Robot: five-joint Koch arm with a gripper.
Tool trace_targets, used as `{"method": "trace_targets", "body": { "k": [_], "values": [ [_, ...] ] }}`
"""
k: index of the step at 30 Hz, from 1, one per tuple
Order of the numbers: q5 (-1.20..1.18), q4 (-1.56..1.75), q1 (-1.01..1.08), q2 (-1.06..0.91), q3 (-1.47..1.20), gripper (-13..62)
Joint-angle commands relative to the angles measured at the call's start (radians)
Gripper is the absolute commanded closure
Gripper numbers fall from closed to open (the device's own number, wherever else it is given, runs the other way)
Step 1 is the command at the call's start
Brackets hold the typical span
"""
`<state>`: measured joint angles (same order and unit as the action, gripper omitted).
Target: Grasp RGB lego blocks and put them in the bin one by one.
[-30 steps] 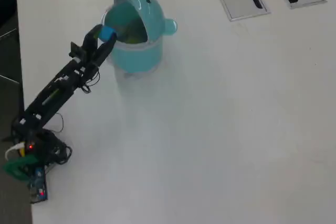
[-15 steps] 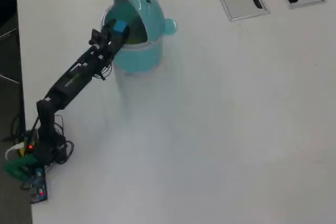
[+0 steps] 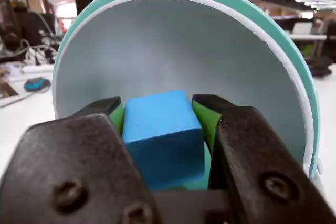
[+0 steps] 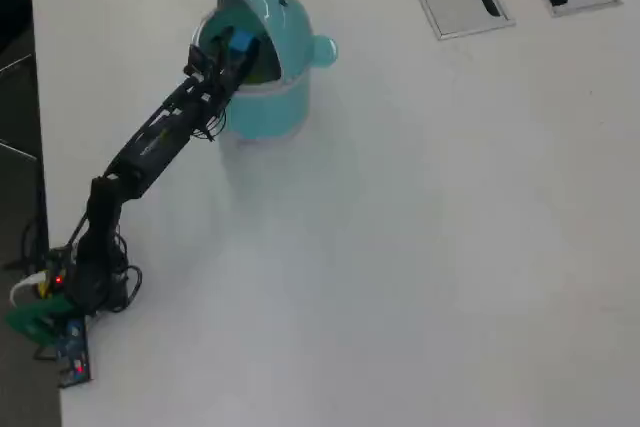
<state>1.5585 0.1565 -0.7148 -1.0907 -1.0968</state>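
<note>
White surface (image 4: pixel 420 247) lies bare of loose blocks, so the tool (image 3: pixel 163 129), clamped on the blue block (image 3: pixel 163 135) (inside the bin's (image 4: pixel 270 107) open mouth), holds what is probably the last one; something yellow-green shows dimly within; only release remains.

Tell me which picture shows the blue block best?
The wrist view. There the blue block fills the middle, pinched between the gripper's two green pads, with the inside of the teal bin behind it. The overhead view shows the block only as a tiny blue speck at the bin's mouth.
</note>
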Motion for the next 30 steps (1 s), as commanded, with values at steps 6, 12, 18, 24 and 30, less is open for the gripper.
{"method": "trace_targets", "body": {
  "k": [6,12,18,24,30],
  "values": [
    [0.000,-0.156,0.017,-0.118,0.103,22.7],
    [0.028,-0.252,0.017,-0.222,0.052,20.1],
    [0.026,-0.293,0.035,-0.407,-0.123,20.1],
    [0.015,-0.291,0.101,-0.663,-0.451,20.0],
    [-0.060,-0.219,0.218,-0.841,-0.641,20.0]
  ]
}}
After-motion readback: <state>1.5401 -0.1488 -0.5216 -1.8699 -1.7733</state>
